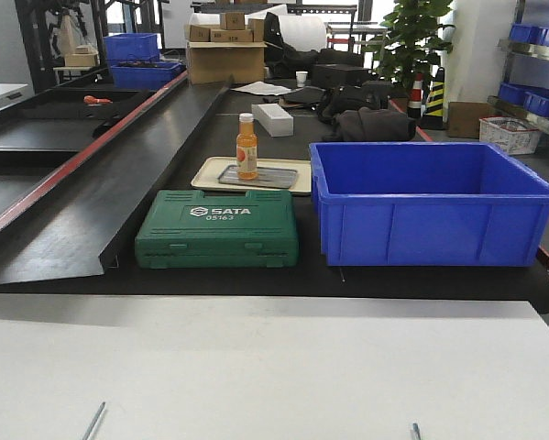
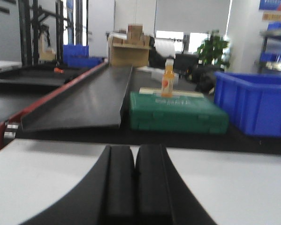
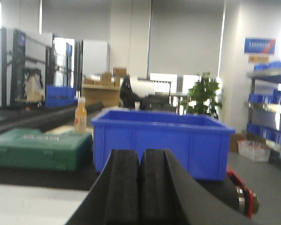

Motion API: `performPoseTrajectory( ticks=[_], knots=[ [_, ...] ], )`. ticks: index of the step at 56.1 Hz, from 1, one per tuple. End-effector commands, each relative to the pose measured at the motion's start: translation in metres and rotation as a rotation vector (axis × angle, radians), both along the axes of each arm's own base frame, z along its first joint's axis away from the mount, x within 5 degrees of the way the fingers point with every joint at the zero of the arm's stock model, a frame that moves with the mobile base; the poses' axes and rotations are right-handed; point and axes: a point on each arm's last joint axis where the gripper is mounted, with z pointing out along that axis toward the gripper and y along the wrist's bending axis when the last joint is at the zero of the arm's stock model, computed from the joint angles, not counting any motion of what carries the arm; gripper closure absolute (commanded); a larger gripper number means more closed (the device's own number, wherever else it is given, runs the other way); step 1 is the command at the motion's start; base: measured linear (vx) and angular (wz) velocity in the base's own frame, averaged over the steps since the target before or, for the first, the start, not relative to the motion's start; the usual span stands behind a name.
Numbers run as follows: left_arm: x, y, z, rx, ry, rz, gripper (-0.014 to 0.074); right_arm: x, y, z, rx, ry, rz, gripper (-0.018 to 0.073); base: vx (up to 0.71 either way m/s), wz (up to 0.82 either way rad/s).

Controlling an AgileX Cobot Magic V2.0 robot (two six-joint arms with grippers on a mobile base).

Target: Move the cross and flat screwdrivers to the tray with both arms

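Exterior front-facing view, bottom left: the thin steel shaft of the first screwdriver (image 1: 93, 421) pokes onto the white table (image 1: 274, 367), handle out of frame. Mid-frame, farther back, sit a green case (image 1: 217, 240), a cream tray (image 1: 297, 179) carrying a bottle (image 1: 247, 147), then a blue bin (image 1: 430, 206). At bottom right only the tip of the second screwdriver (image 1: 415, 431) shows. They seem laid one per side so each arm takes its own. No large grey tray is visible. The left gripper (image 2: 134, 154) and right gripper (image 3: 140, 159) are both pressed closed, empty, held low, level and pointing forward.
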Motion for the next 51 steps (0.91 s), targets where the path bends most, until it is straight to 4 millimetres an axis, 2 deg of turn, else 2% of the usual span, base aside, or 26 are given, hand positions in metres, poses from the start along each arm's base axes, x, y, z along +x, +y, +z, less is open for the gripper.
performPoseTrajectory(
  ticks=[1, 8, 13, 19, 23, 32, 44, 51],
  knots=[
    [-0.005, 0.002, 0.015, -0.045, -0.207, 0.009, 0.0592, -0.007, 0.001, 0.021, 0.03, -0.163, 0.024, 0.0568, 0.0, 0.0],
    [-0.01, 0.002, 0.041, -0.046, -0.277, 0.008, 0.0564, -0.009, -0.001, 0.046, 0.044, -0.069, 0.005, 0.0566, 0.0, 0.0],
    [-0.011, 0.002, 0.063, -0.039, -0.271, 0.006, 0.0533, -0.011, -0.002, 0.073, 0.046, -0.032, -0.005, 0.0563, 0.0, 0.0],
    [-0.001, 0.001, 0.086, -0.029, -0.205, 0.004, 0.0479, -0.006, -0.002, 0.104, 0.046, -0.023, -0.009, 0.0549, 0.0, 0.0],
    [0.009, 0.0, 0.093, -0.028, -0.145, 0.002, 0.0442, 0.005, -0.002, 0.113, 0.046, 0.036, -0.013, 0.0526, 0.0, 0.0],
    [0.036, 0.0, 0.086, -0.025, 0.007, 0.002, 0.0352, 0.036, -0.003, 0.102, 0.051, 0.236, -0.022, 0.0405, 0.0, 0.0],
    [0.061, -0.001, 0.062, -0.107, 0.251, -0.004, 0.0261, 0.067, -0.002, 0.076, 0.15, 0.483, -0.023, 0.0105, 0.0, 0.0],
    [0.073, -0.002, 0.052, -0.235, 0.338, 0.002, 0.0237, 0.08, -0.002, 0.066, 0.168, 0.56, -0.026, -0.0007, 0.0, 0.0]
  ],
)
